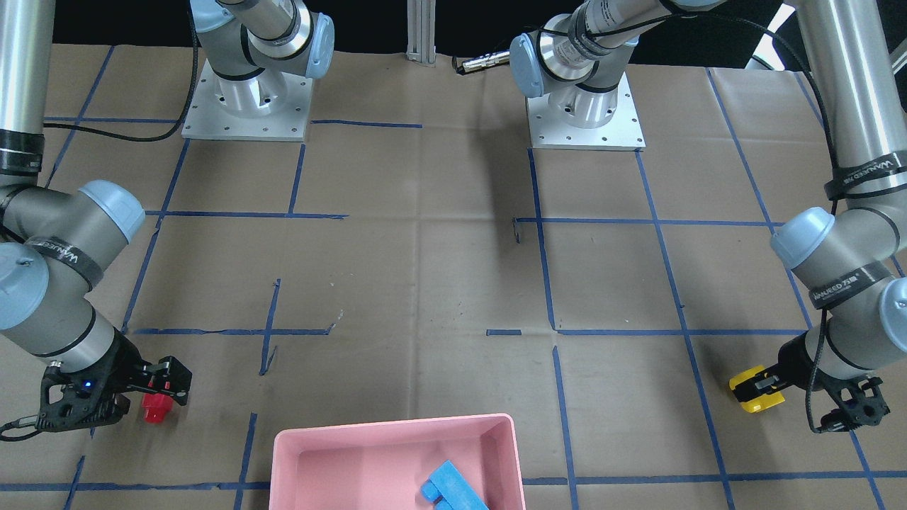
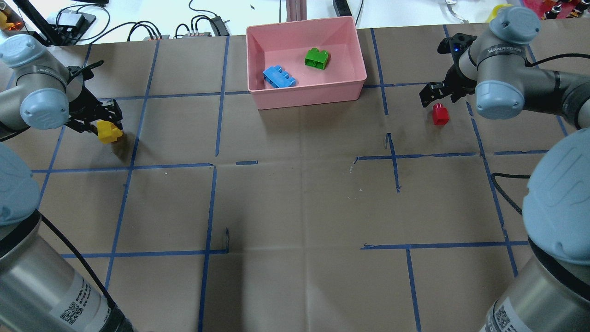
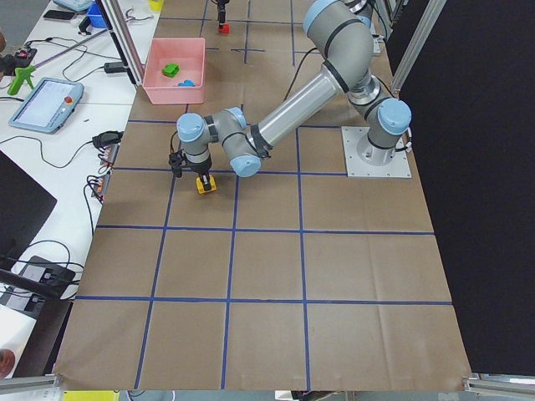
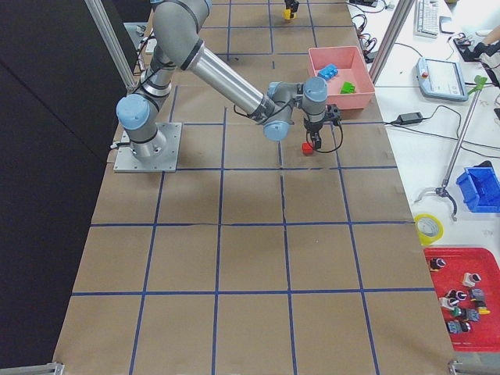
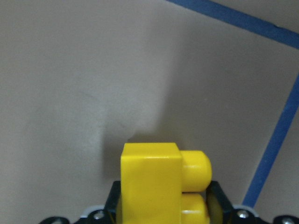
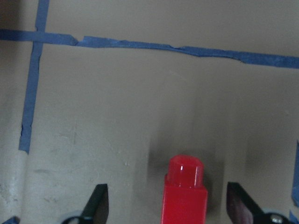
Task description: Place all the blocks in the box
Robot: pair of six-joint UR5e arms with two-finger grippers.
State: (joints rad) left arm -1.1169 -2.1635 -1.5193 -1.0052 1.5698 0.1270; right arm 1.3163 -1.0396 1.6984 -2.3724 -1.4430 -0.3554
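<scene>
The pink box (image 2: 350, 87) stands at the far middle of the table, and its near rim shows in the front-facing view (image 1: 397, 426). In it lie the light blue block (image 2: 279, 77) (image 1: 450, 486) and the green block (image 2: 317, 58). My left gripper (image 2: 105, 127) is shut on the yellow block (image 2: 109, 132) (image 1: 755, 389) (image 5: 152, 179), left of the box and low over the table. My right gripper (image 2: 435, 94) is open. Its fingers (image 6: 99, 205) straddle the small red block (image 2: 440, 114) (image 1: 155, 408) (image 6: 184, 191) without touching it. The red block stands on the table right of the box.
Brown paper with a blue tape grid (image 2: 214, 161) covers the table. Cables and electronics (image 2: 203, 23) lie beyond the far edge behind the box. The two arm bases (image 1: 246, 99) (image 1: 584, 106) are bolted down at the robot's side.
</scene>
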